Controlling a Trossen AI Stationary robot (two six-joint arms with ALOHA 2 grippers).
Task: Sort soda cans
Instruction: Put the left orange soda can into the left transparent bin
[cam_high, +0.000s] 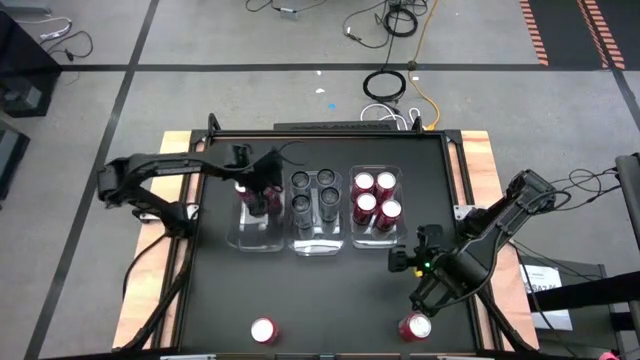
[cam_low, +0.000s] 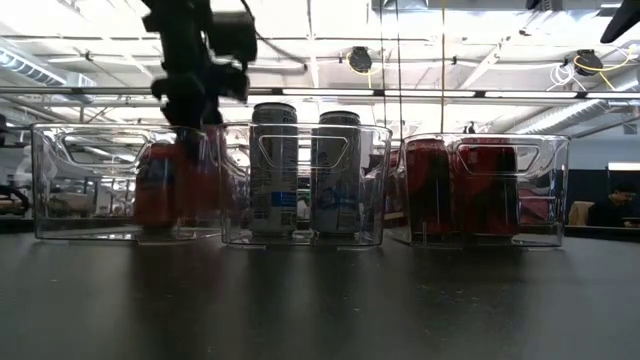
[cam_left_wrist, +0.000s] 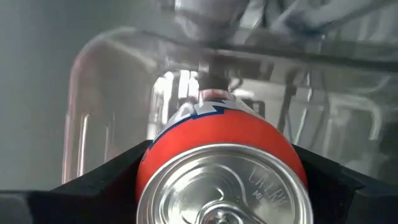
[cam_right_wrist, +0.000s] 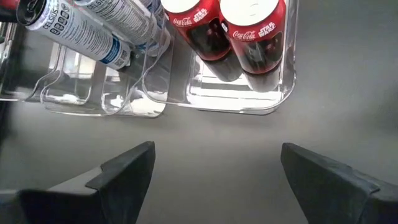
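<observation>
My left gripper (cam_high: 258, 195) reaches down into the clear left bin (cam_high: 250, 238) and is shut on an orange-red soda can with a silver top (cam_left_wrist: 221, 180). The low view shows that can (cam_low: 172, 185) low inside the bin; I cannot tell whether it rests on the floor. The middle bin (cam_high: 315, 245) holds several white and silver cans (cam_high: 315, 195), upright. In the right bin (cam_high: 375, 238) stand several red cans (cam_high: 375, 198). Two more red cans (cam_high: 263, 331) (cam_high: 415, 326) stand near the table's near edge. My right gripper (cam_right_wrist: 214, 155) (cam_high: 405, 258) hovers open, short of the bins. My left gripper holds the orange-red can by its upper wall, just below the silver rim (cam_left_wrist: 155, 158). The can is pinched between the two fingers (cam_left_wrist: 118, 171), which come from above, pointing down. It stands upright inside the left bin.
The three clear bins sit side by side across the middle of the black table (cam_high: 330, 300). Bare table lies between the bins and the two loose cans. The right arm (cam_high: 490, 225) slants in from the right edge, its wrist close to the loose can (cam_high: 415, 326).
</observation>
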